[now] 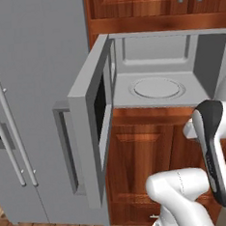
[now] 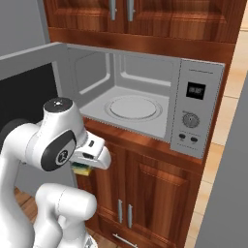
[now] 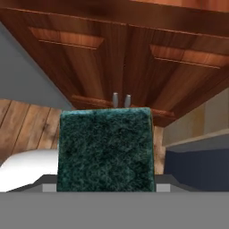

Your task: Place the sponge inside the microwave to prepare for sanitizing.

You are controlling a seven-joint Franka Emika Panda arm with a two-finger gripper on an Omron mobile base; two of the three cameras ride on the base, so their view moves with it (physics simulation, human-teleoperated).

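The sponge [image 3: 106, 150] sits between my fingers in the hand view, its dark green scrub face turned to the camera. From the right base view, the sponge [image 2: 81, 169] shows as a yellow and green block under my hand. My gripper [image 2: 83, 166] is shut on it, below and left of the microwave's floor. The grey microwave [image 2: 196, 111] stands with its door [image 1: 93, 116] swung wide to the left. Its round white turntable [image 2: 133, 107] is bare. In the left base view my forearm hides the hand.
A grey double-door fridge [image 1: 31, 93] stands left of the microwave. Wooden cabinet doors [image 2: 145, 193] lie below the microwave and more cabinets [image 2: 145, 14] hang above it. The open door juts out into the space left of my arm. Wooden floor [image 3: 27, 125] lies below.
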